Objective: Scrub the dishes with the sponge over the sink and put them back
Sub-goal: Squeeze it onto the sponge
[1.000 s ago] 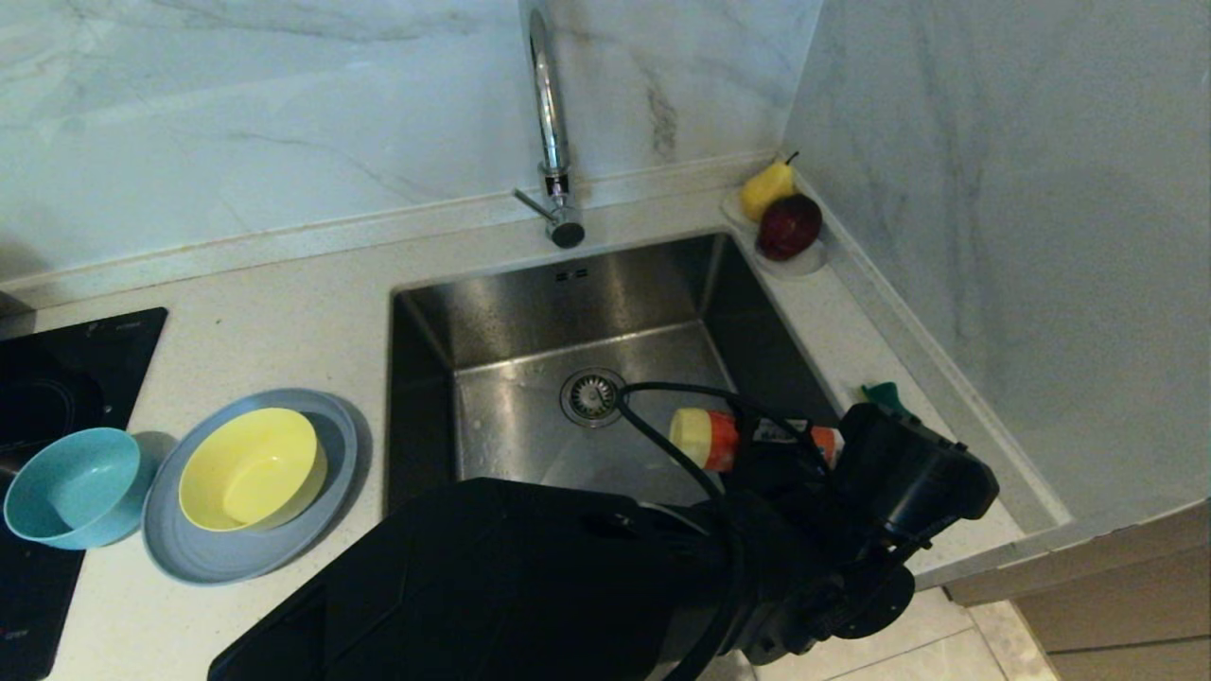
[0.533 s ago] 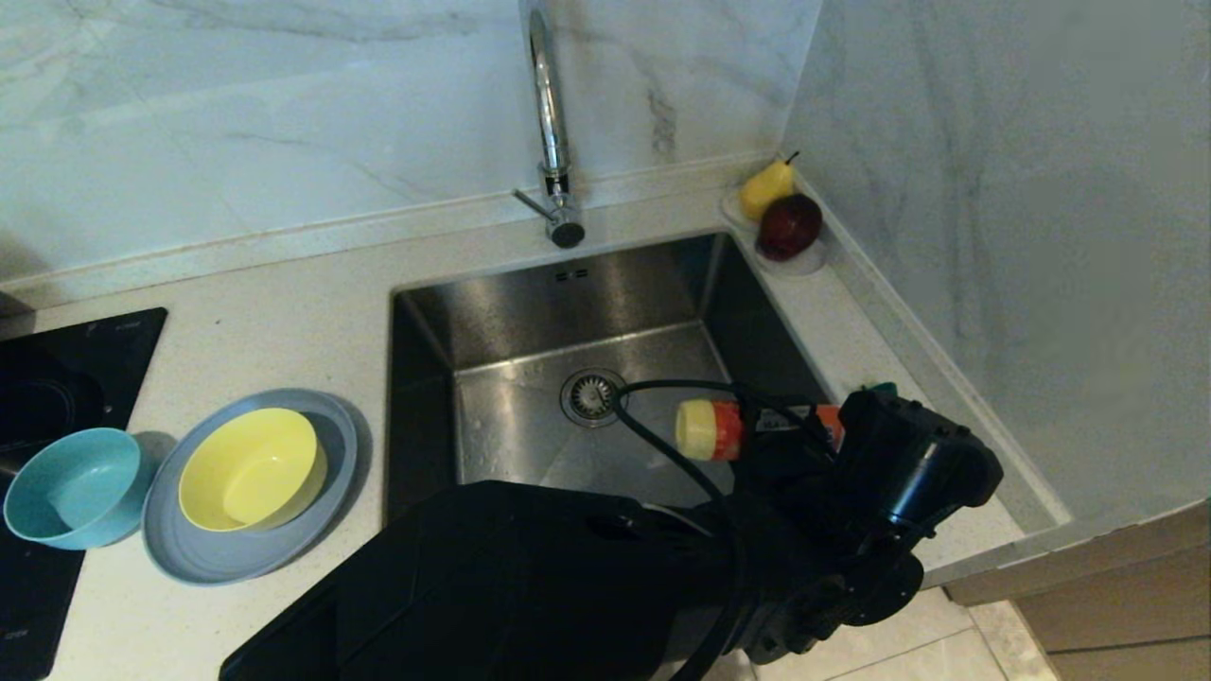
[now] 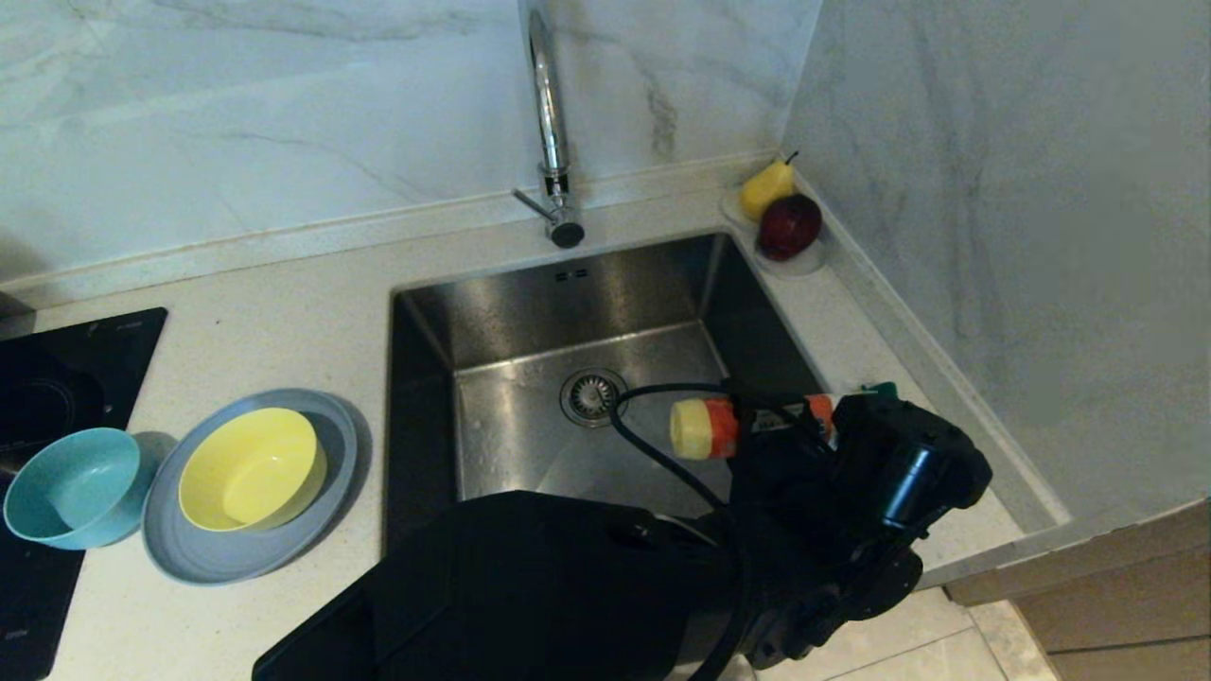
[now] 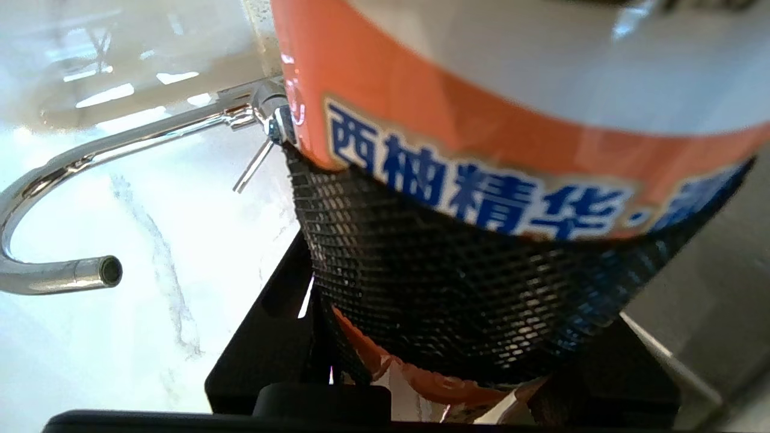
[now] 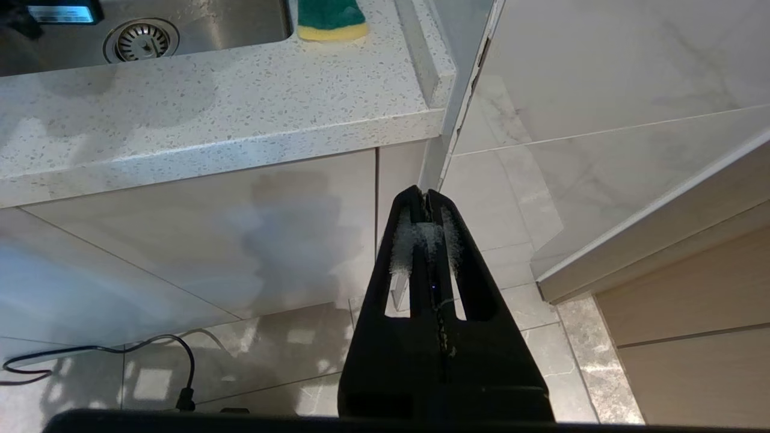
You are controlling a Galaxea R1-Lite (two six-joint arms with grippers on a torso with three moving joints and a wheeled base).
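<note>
While the left claw (image 3: pixel 757 426) kept its pinch on the orange detergent bottle (image 3: pixel 728 427), it turned the bottle closer to level above the sink (image 3: pixel 530 378), the yellow cap pointing away from the claw toward the drain. Compared with a second before, the bottle lay slightly higher and the wrist had rolled, so I judged that soap came first; the sponge (image 5: pixel 331 18) waited on the counter just behind the claw, the dishes (image 3: pixel 248 473) far beyond the cap. The right claw (image 5: pixel 427 207) hung pressed together below the counter.
</note>
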